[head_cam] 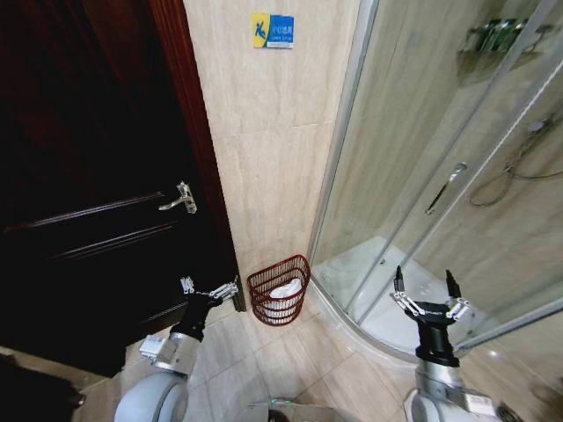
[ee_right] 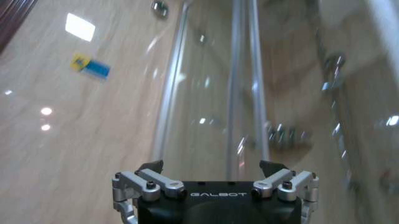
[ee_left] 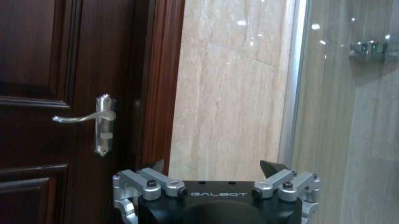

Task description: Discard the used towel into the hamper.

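You are in a bathroom: beige tiled floor (head_cam: 290, 360), marble-look wall (head_cam: 264, 132), dark wood door (head_cam: 88, 202) at left, curved glass shower enclosure (head_cam: 422, 176) at right. A blue-and-yellow sign (head_cam: 273, 30) sits high on the wall, its text unreadable; "GALBOT" marks both wrists. The hamper (head_cam: 279, 290), red-brown open wire, stands on the floor against the wall between door and shower, a white towel (head_cam: 283, 291) inside. Left gripper (head_cam: 211, 288) and right gripper (head_cam: 424, 283) both spread wide, empty.

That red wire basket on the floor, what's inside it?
Something white and crumpled, likely the towel, lies inside the hamper, showing through its open weave. Whatever is beneath it is covered. Both the left gripper and right gripper are open and empty.
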Available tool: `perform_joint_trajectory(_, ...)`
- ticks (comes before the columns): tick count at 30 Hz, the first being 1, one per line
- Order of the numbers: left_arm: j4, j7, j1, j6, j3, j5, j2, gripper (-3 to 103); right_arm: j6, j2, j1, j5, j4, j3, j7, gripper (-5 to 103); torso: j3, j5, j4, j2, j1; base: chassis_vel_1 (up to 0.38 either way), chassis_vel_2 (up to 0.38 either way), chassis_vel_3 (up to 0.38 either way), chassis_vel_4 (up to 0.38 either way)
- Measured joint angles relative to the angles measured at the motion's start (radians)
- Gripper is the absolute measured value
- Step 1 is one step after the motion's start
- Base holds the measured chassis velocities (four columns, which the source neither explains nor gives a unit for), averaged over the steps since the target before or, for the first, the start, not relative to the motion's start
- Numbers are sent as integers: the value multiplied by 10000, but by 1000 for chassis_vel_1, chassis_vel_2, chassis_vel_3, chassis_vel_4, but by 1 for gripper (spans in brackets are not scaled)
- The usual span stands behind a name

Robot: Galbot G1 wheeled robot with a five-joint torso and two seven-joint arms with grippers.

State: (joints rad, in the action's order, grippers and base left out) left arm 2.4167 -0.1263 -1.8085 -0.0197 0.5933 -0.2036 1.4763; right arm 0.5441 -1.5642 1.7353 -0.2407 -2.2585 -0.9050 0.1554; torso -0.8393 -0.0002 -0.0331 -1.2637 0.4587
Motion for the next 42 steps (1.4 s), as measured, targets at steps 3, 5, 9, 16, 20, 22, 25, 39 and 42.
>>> perform_joint_trajectory(3, -2, -2, 1, 0, 0, 0, -1, 100, -999, 582, -163, -502, -1098, -996, -472, 100, 0, 2, 1, 0, 0, 0, 0, 0, 0)
perform_joint_trajectory(5, -2, -3, 1, 0, 0, -1, -1, 100, -1272, 744, -210, -635, -1394, -1269, -598, 100, 0, 3, 1, 0, 0, 0, 0, 0, 0)
perform_joint_trajectory(9, -3, -4, 1, 0, 0, -1, -2, 100, -2155, 1266, -361, -1084, -2399, -2154, -1016, 100, 0, -4, 1, -1, 0, 0, 0, 0, 0)
perform_joint_trajectory(16, -4, -5, 2, -1, 0, -1, -2, 100, -2287, 1332, -408, -1104, -2498, -2261, -1171, 100, 0, 4, 2, 0, 0, 0, 0, 0, 0)
perform_joint_trajectory(20, -4, -5, 1, -1, 0, -2, -2, 100, -2144, 1338, -771, -254, -2490, -2167, -2291, 100, 0, 3, 0, 0, 0, 0, 0, 0, 0)
perform_joint_trajectory(22, -4, -6, 2, -1, 0, -2, -2, 100, -2111, 1336, -815, -139, -2483, -2144, -2424, 100, 0, 0, 0, 0, 0, 0, 0, 0, 0)
perform_joint_trajectory(25, -4, -5, 2, -2, 1, -2, -3, 100, -2091, 1330, -827, -97, -2468, -2130, -2464, 100, 0, 2, 1, 0, 0, 0, 0, 0, 0)
perform_joint_trajectory(39, -4, -5, 2, -2, 1, -2, -3, 100, -1202, 1356, -530, -1577, -2062, -4463, -2639, 100, 0, 2, 2, 0, 0, 0, 0, 0, 0)
perform_joint_trajectory(42, -4, -6, 2, -2, 3, -3, -3, 100, -1201, 1144, -184, -1961, -1990, -4965, -2292, 100, 0, 9, 4, 0, 0, 0, 0, 0, 0)
